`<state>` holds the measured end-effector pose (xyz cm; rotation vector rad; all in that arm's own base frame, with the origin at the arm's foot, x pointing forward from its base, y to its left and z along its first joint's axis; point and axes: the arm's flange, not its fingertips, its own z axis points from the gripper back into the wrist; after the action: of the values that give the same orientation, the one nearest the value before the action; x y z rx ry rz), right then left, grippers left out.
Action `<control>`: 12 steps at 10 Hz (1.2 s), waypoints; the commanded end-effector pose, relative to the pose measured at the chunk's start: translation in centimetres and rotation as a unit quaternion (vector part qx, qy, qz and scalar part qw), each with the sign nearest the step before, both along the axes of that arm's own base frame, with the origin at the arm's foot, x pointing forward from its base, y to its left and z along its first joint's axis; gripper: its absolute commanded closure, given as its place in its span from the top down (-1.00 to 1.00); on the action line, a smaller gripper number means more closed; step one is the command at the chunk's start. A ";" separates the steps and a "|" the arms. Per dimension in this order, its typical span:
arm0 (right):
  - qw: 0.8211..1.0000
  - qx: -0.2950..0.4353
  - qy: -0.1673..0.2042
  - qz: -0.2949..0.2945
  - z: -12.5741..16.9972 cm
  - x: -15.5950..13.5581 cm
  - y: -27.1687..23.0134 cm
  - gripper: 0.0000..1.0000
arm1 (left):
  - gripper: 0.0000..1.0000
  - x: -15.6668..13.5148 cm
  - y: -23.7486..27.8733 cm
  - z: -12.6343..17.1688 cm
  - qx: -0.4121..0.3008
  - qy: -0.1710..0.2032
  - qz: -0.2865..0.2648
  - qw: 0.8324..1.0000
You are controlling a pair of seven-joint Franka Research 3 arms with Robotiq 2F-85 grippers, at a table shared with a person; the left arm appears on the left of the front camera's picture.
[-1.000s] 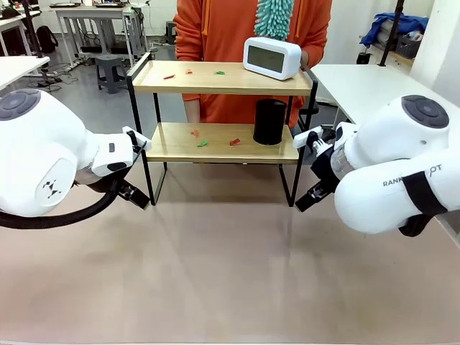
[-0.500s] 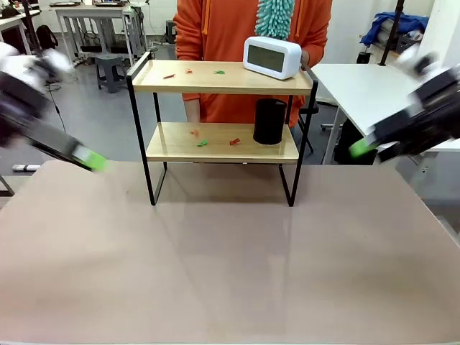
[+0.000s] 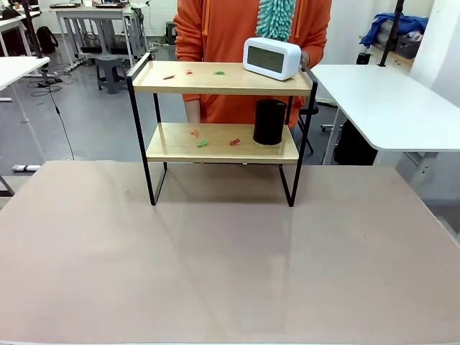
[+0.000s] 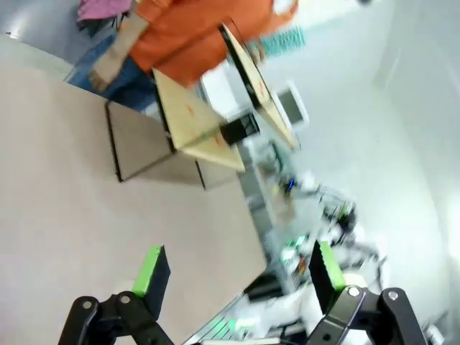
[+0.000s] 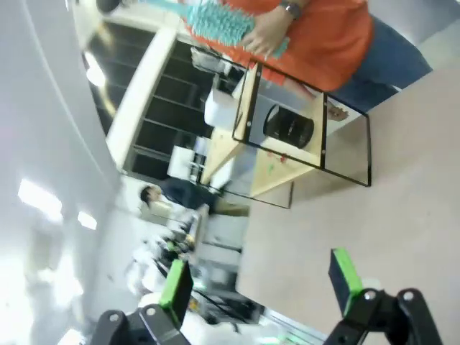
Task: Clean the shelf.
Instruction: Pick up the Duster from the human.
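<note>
Standing near the tabletop's (image 3: 230, 273) far edge, the shelf (image 3: 230, 85) is probably handling light but stiff, its black frame offering the firmest hold. Left fingers (image 4: 153, 269) and right fingers (image 5: 343, 279) are gaping wide, holding nothing.

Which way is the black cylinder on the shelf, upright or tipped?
Upright: the black cylinder stands on its base on the lower board of the shelf.

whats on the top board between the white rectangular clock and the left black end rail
Three small scraps, red, orange and green, on the wooden shelf; front view.
</note>
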<state>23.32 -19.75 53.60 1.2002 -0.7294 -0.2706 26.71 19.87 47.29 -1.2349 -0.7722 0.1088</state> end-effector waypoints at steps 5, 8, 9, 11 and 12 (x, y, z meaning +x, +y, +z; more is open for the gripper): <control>1.000 0.000 0.000 0.000 0.0 0.0 0.0 1.00 | 1.00 0.0 0.0 0.0 0.000 0.000 0.000 1.000; 1.000 0.000 0.000 0.000 0.0 0.0 0.0 1.00 | 1.00 0.0 0.0 0.0 0.000 0.000 0.000 1.000; 1.000 0.000 0.000 0.000 0.0 0.0 0.0 1.00 | 1.00 0.0 0.0 0.0 0.000 0.000 0.000 1.000; 1.000 0.000 0.000 0.000 0.0 0.0 0.0 1.00 | 1.00 0.0 0.0 0.0 0.000 0.000 0.000 1.000; 1.000 0.000 0.000 0.000 0.0 0.0 0.0 1.00 | 1.00 0.0 0.0 0.0 0.000 0.000 0.000 1.000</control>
<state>23.09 -19.81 53.34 1.1973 -0.7031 -0.2937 26.67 20.00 47.20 -1.2246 -0.7458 0.1286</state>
